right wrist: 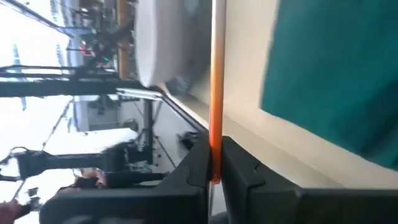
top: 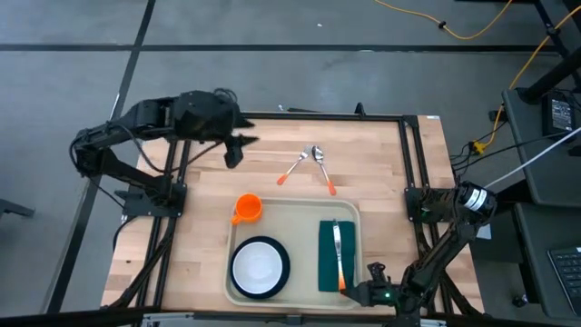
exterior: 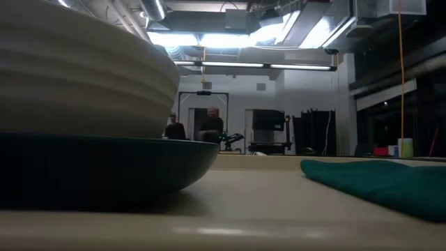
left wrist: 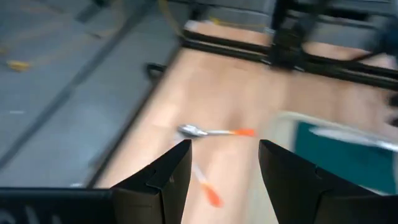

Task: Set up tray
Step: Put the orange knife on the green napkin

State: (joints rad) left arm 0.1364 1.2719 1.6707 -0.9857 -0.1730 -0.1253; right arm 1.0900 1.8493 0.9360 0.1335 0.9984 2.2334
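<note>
The beige tray (top: 300,213) lies at the table's near middle. In it are a white bowl on a dark plate (top: 260,266) and a dark green napkin (top: 327,263), over which lies an orange-handled utensil (top: 338,250). My right gripper (top: 356,291), at the tray's near right corner, is shut on that utensil. An orange-handled fork and an orange-handled spoon lie heads together in a V on the bare wood beyond the tray. My left gripper (top: 241,148) hangs open above the table to their left, touching nothing. An orange cup (top: 247,209) stands at the tray's far left corner. My right gripper pinches the utensil's orange handle at its free end (right wrist: 215,163) between its two fingers. The fingers come nearly level from the table's near right side and point across the utensil. The metal end reaches out over the napkin; whether it rests there I cannot tell.
Black frame rails (top: 413,154) run along the table's far and right edges. Bare wood lies between the fork and spoon and the tray. In the low view the bowl on its plate (exterior: 83,104) fills the left, the napkin (exterior: 383,181) lies at the right, and people stand far behind.
</note>
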